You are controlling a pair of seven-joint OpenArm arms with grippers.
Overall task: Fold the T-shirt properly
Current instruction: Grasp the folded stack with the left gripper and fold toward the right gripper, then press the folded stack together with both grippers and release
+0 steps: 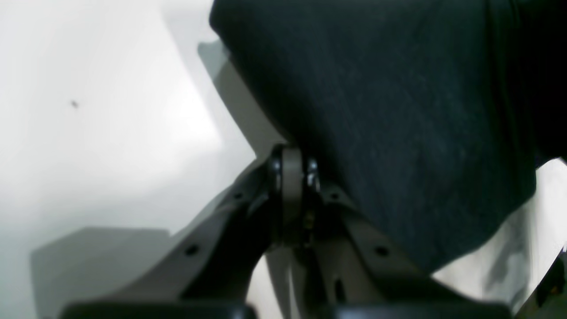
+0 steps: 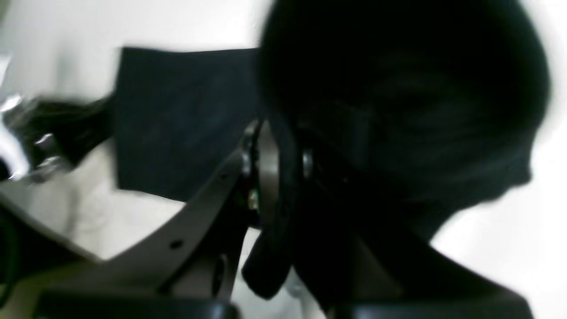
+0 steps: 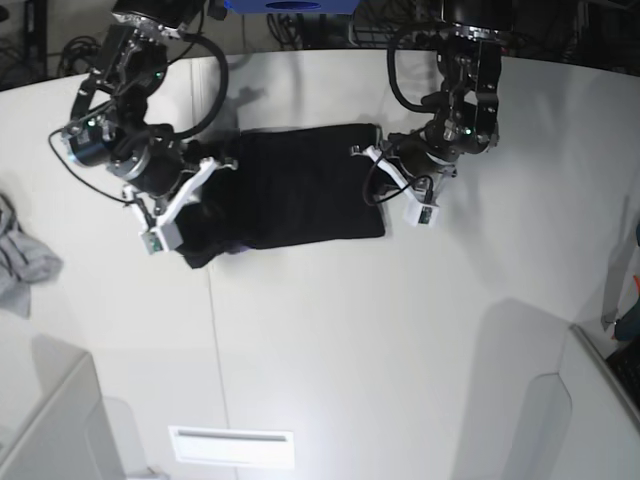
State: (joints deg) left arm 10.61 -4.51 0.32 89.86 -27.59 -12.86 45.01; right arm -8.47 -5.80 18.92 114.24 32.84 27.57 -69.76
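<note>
The T-shirt lies on the white table, toward its far side, folded into a black band that runs across the base view between the two arms. Its top edge looks straight; the lower corner on the base view's left bulges out in a rumpled lump beside the right arm's wrist camera. No print shows on the upper surface.

The right gripper sits at the band's end on the base view's left. In the right wrist view the right gripper has its jaws drawn close together with a fold of black cloth pinched between them — the T-shirt bunches up dark over the far finger, and a flatter panel of it lies on the table behind.

The left gripper sits at the opposite end of the band. In the left wrist view the left gripper also has its jaws nearly together, and the T-shirt drapes from just beyond the tips up over the right half of the picture; the edge of the cloth seems caught between the tips.

A small grey cloth lies crumpled at the table's edge on the base view's left, well apart from the T-shirt.
</note>
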